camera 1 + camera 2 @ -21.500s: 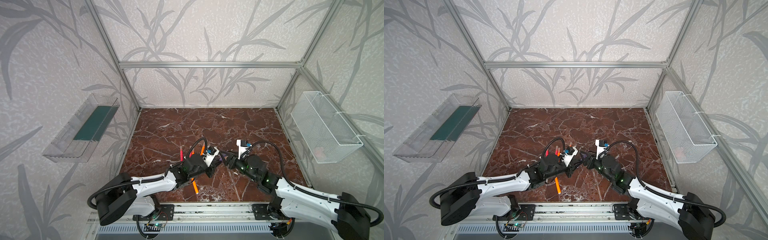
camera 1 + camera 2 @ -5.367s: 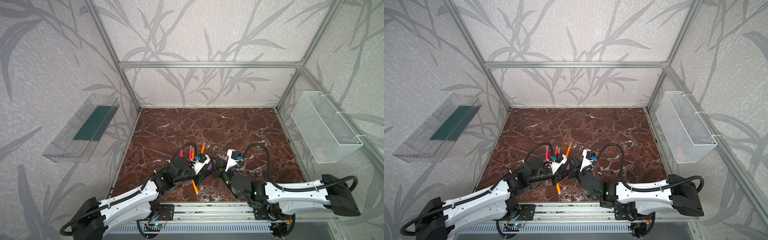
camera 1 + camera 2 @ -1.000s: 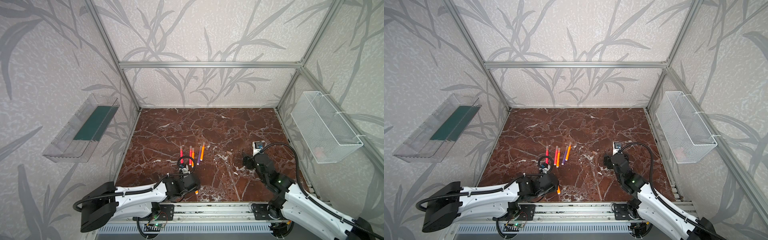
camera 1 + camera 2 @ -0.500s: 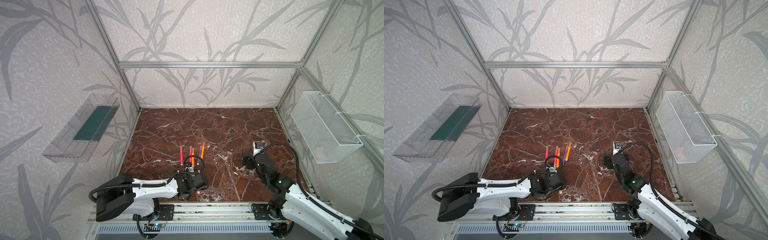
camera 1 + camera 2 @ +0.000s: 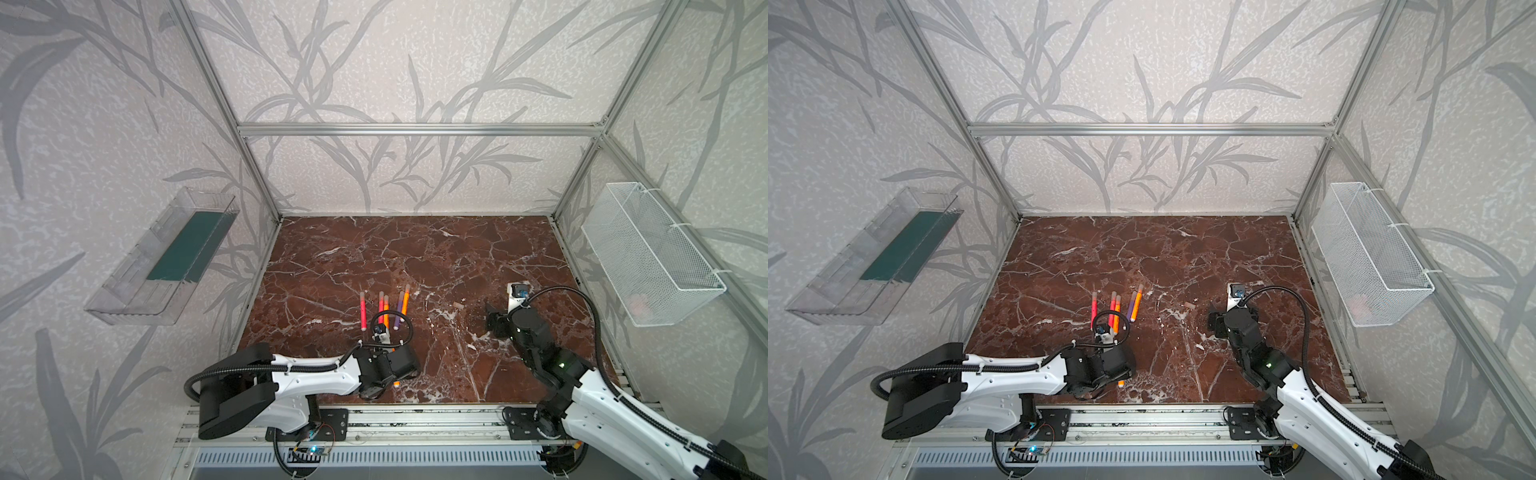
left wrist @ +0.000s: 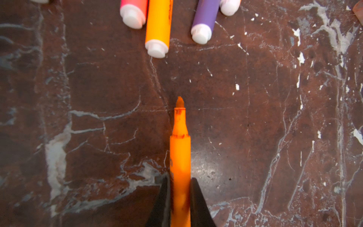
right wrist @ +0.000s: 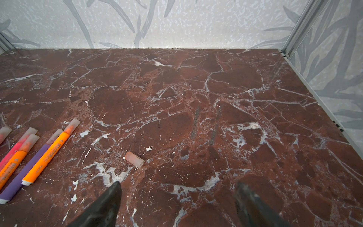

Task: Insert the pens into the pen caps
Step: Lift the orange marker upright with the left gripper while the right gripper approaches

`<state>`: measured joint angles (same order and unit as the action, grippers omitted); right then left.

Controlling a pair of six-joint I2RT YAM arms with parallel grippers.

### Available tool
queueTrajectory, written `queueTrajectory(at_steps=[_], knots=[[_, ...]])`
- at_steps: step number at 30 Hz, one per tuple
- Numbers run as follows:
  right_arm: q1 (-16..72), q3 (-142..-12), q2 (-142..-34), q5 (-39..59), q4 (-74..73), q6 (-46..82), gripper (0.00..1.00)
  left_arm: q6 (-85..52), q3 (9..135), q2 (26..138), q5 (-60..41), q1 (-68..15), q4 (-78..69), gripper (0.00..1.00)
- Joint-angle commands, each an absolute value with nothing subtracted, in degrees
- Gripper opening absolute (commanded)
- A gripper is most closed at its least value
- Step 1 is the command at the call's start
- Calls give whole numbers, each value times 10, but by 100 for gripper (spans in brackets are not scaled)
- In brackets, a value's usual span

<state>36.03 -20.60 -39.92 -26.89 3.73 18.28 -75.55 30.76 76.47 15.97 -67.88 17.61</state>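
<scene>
Reddish-brown marble worktop (image 5: 415, 249), leafy-wallpaper walls (image 5: 415, 83) all round. Left end effector (image 6: 180, 178) pinches an uncapped orange pen (image 6: 180, 149) near the front edge. Right end effector (image 7: 176, 186) is spread wide. Loose pen cap (image 7: 134, 159) lies near five capped pens (image 5: 363, 311).

Left arm (image 5: 316, 376) stretched low, left fingers (image 6: 163, 202) close together; right arm (image 5: 536, 336) bent, right fingers (image 7: 106, 204) wide apart.

The far half of the tabletop (image 5: 415, 249) lies bare. Left of the middle, five capped pens (image 5: 386, 311) lie close side by side, one low barrier. A lone pen cap (image 7: 134, 159) lies between them and the right claw (image 7: 178, 185), bare marble all round it. Bare marble also separates their white ends from the orange pen (image 6: 179, 157) in the left claw (image 6: 180, 178).
</scene>
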Motion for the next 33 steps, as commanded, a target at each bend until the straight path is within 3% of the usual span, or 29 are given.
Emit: queueTrajectory(at_steps=[1,7,12,21,33], knots=[[359,-208,-381,-207,52,221,88,-736,314,767,174,-677,201,9],[365,-181,-374,11,-53,330,85,-581,394,712,205,-657,203,7],[400,-142,-379,70,-197,440,84,-426,425,702,170,-658,85,4],[439,-125,-400,35,-278,501,78,-313,414,739,100,-658,-58,2],[473,-123,-464,4,-326,523,65,-295,403,750,53,-658,-109,1]])
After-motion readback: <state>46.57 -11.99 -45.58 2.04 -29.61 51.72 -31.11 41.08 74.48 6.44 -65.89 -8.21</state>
